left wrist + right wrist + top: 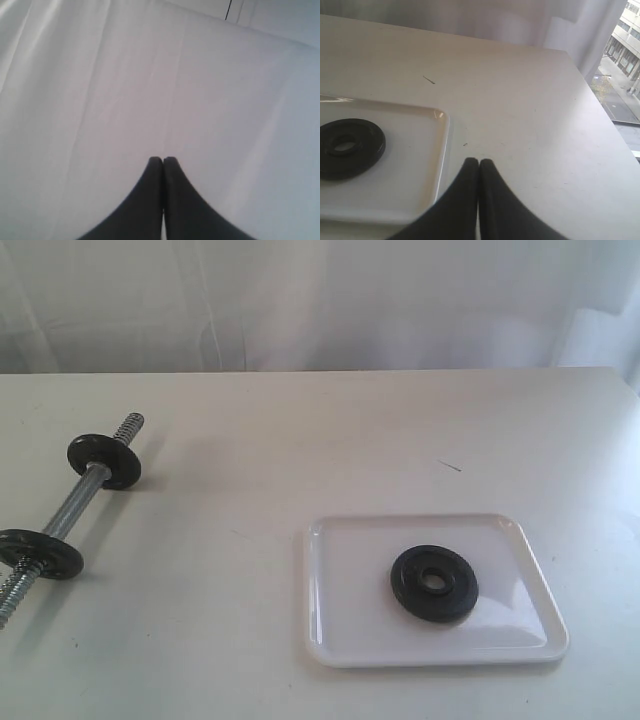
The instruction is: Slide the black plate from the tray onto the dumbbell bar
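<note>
The black plate (434, 583) (347, 147) lies flat in the white tray (340, 640) (415, 190), a round disc with a central hole. At the left edge of the exterior view the silver dumbbell bar (75, 505) lies on the table with two other black discs (104, 460) (42, 553) threaded on it. Neither gripper shows in the exterior view. My right gripper (479, 162) is shut and empty, held well above the table. Pointing at the white curtain, my left gripper (163, 160) is shut on nothing.
A white curtain (320, 300) hangs behind the pale table (300, 440). The table's right edge (600, 110) borders a window with a street outside. A small dark mark (449, 465) lies on the table beyond the tray.
</note>
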{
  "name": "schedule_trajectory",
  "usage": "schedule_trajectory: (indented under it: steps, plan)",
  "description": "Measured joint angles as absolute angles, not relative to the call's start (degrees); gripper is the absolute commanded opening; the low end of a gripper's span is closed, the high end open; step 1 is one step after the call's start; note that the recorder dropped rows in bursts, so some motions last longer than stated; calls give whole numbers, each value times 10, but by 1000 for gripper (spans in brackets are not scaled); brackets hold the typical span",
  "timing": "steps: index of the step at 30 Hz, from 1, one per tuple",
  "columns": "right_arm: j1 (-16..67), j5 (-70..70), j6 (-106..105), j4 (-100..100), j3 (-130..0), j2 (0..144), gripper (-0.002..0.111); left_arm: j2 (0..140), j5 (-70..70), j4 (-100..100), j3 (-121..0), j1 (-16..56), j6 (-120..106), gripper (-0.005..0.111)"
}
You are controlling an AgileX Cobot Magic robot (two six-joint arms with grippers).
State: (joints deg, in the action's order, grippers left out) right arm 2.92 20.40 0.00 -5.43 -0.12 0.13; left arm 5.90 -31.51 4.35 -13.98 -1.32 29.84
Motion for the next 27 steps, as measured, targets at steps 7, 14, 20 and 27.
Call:
schedule_trajectory:
  steps: [7,14,20,27]
  plan:
    - [29,204,0,-54,-1,1,0,251,-211,45,-293,-13,131,0]
    - [29,204,0,-54,-1,1,0,475,-46,65,-450,-13,39,0]
    - [29,205,0,-54,-1,1,0,652,144,70,-590,-13,27,0]
    - [29,205,0,-54,-1,1,0,852,358,10,-732,-13,-42,0]
